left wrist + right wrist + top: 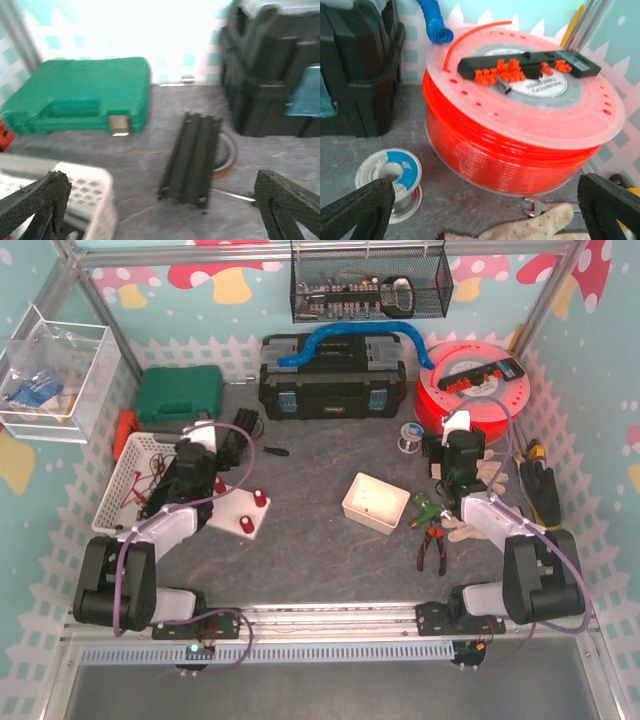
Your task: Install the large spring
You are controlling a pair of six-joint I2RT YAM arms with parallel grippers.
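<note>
White peg plate (243,512) sits near the basket (108,498). Left gripper (160,202) and right gripper (480,210) gape empty; spring unseen, so a blind reach could snag basket wires.

A flat white rectangular plate (236,514) carrying short red cylindrical pegs lies on the left-centre of the grey bench (320,565), turned at a slant to the bench's edges. Two pegs stand upright on it: one near its far right corner (260,498), one near its near edge (245,527). Its left part is hidden. The large spring itself cannot be made out.
</note>
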